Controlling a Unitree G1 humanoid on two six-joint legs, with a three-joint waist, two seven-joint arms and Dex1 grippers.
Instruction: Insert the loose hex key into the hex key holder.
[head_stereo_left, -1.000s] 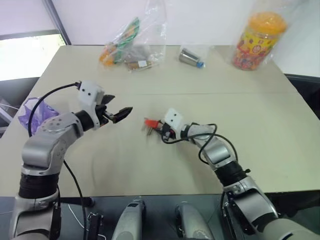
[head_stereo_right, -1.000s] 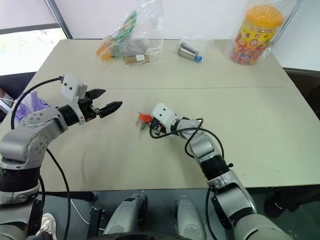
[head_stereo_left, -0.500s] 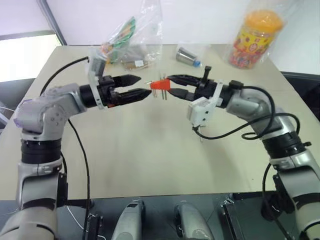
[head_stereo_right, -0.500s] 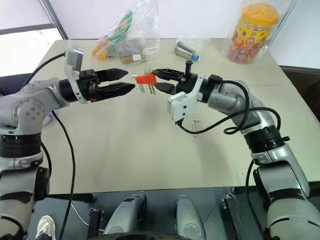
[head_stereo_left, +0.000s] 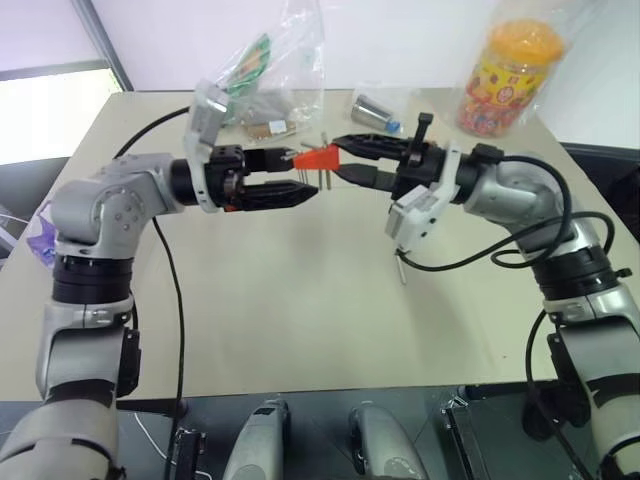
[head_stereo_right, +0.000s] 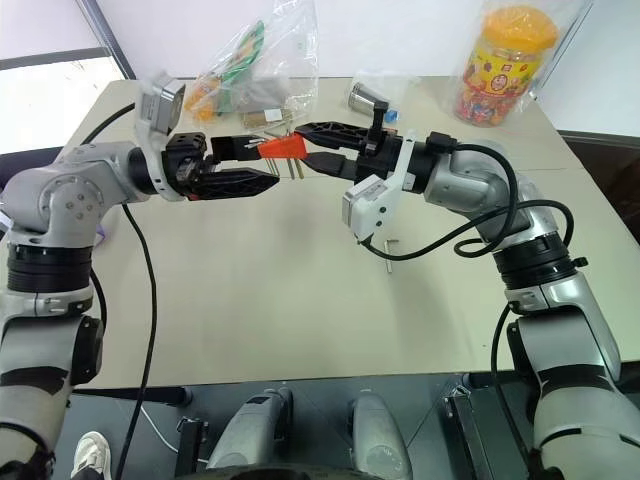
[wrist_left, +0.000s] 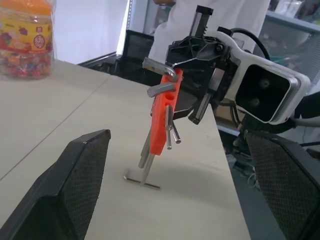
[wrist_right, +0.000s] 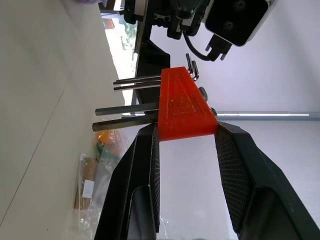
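one hex key holder (head_stereo_left: 318, 157), upper centre of the frame, is clamped in the right fingers (head_stereo_left: 352, 160), above the desk (head_stereo_left: 300, 310). one loose hex key (head_stereo_left: 400, 268) lies on the desk at centre right. the left fingers (head_stereo_left: 298, 177) are spread apart around the holder's keys. both arms are raised, fingers level, facing each other.

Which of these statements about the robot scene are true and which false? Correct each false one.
1. The right claw grips the red hex key holder in the air. True.
2. The loose hex key already sits in the holder. False: it lies on the table.
3. The left claw is open and holds nothing. True.
4. The candy jar lies tipped over. False: it stands upright at the table's far edge.
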